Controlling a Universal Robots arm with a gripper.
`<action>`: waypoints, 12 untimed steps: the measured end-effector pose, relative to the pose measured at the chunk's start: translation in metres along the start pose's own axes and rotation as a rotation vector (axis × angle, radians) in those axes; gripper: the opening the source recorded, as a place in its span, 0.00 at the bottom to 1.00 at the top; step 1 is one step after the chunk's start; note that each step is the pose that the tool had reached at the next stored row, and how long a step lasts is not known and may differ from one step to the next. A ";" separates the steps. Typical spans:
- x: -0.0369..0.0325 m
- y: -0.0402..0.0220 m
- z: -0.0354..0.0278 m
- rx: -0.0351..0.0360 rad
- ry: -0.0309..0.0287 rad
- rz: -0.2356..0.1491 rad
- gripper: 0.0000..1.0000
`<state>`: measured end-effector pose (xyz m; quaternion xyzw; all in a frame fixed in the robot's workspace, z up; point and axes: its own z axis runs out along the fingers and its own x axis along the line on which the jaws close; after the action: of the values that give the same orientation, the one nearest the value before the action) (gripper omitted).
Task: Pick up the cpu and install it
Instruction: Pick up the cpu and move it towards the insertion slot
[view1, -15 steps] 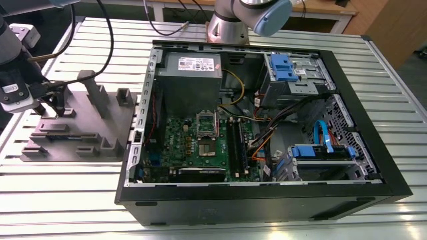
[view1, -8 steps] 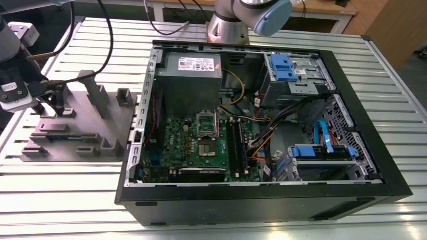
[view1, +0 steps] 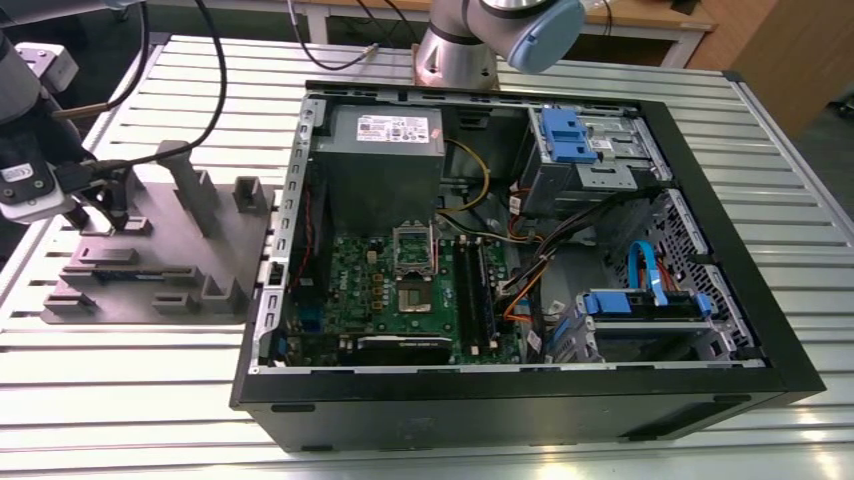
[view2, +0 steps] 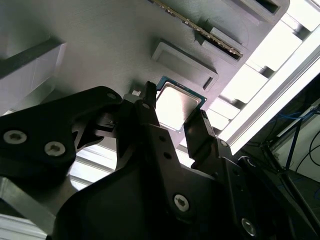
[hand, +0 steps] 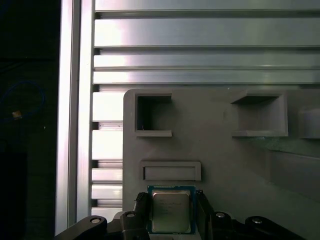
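The cpu (hand: 171, 212), a small square chip with a shiny metal top and a thin rim, lies on the grey fixture plate (hand: 225, 160) near one of its corners. My gripper (hand: 171, 197) straddles it, with a dark finger pressed against each of two opposite edges. In the second wrist view the cpu (view2: 176, 106) shows the same way between the two black fingers (view2: 200, 130) of the gripper (view2: 175, 102). In the exterior view the gripper (view1: 100, 215) reaches down onto the fixture plate (view1: 167, 245) at that view's left.
An open computer case (view1: 521, 250) lies at the centre and right of the exterior view, with the motherboard's open socket (view1: 416, 295) inside. Raised blocks and slots (view1: 187, 190) stand on the fixture plate. The ribbed metal table (view1: 134, 350) runs underneath. The arm's base (view1: 461, 50) stands behind the case.
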<state>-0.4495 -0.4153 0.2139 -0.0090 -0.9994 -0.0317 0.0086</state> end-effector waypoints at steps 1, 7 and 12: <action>0.0000 0.0000 -0.0003 0.0000 0.0001 0.000 0.47; 0.0000 0.0001 -0.0014 0.0000 0.0001 0.000 0.47; 0.0000 0.0001 -0.0023 -0.0001 0.0000 0.000 0.47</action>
<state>-0.4495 -0.4154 0.2162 -0.0090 -0.9994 -0.0317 0.0086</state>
